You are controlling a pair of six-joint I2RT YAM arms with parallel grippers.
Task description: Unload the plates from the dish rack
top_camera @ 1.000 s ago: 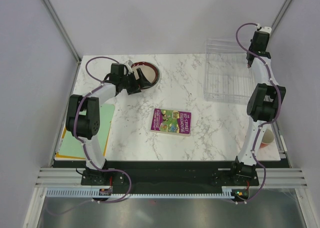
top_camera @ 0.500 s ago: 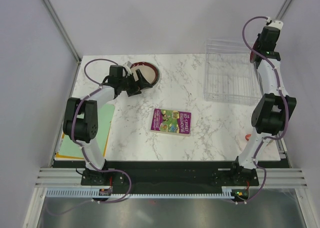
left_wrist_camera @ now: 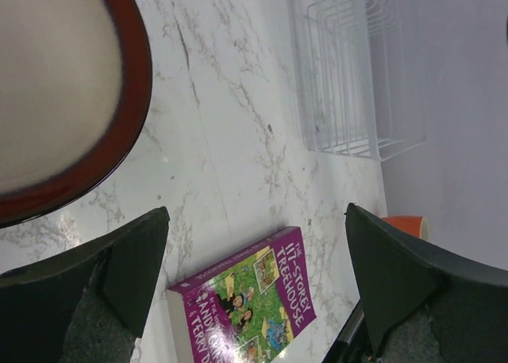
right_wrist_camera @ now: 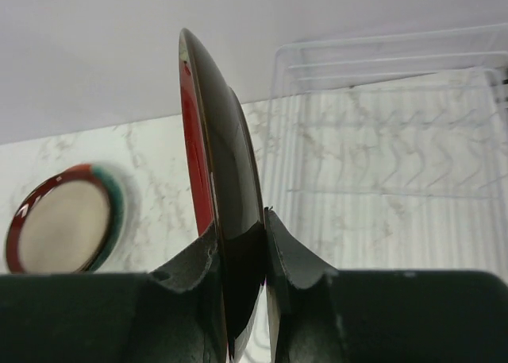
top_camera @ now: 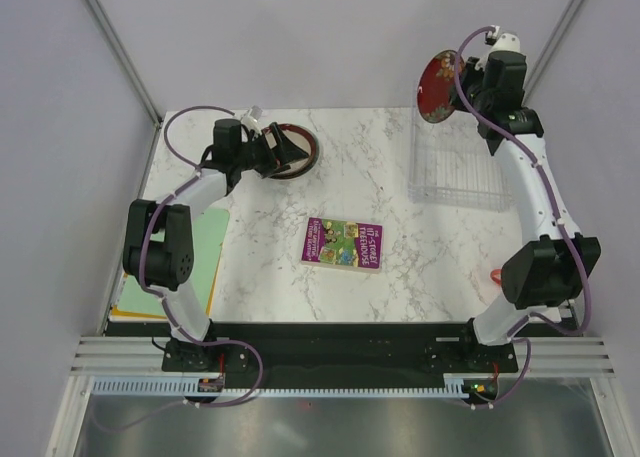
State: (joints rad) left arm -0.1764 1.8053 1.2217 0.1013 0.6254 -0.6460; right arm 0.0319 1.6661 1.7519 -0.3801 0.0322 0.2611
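Note:
My right gripper (top_camera: 462,89) is shut on the rim of the dark brown plate with a red pattern (top_camera: 437,87). It holds the plate on edge in the air above the far left corner of the see-through dish rack (top_camera: 455,162). In the right wrist view the plate (right_wrist_camera: 218,156) stands edge-on between my fingers (right_wrist_camera: 294,260), with the rack (right_wrist_camera: 381,156) below. The cream-centred brown plate (top_camera: 296,149) lies on the coral and teal plate (right_wrist_camera: 117,204) at the far left of the table. My left gripper (top_camera: 283,149) is open over that stack, whose top plate (left_wrist_camera: 63,85) fills the upper left of its view.
A purple book (top_camera: 343,243) lies in the middle of the table. An orange cup (top_camera: 497,275) stands at the right edge, mostly hidden by my right arm. Green and yellow sheets (top_camera: 210,262) lie at the left edge. No plate stands in the rack.
My right arm has risen from the rack's far right and swung left, and the red-patterned plate now shows in its grip. My left gripper has shifted slightly over the stacked plates.

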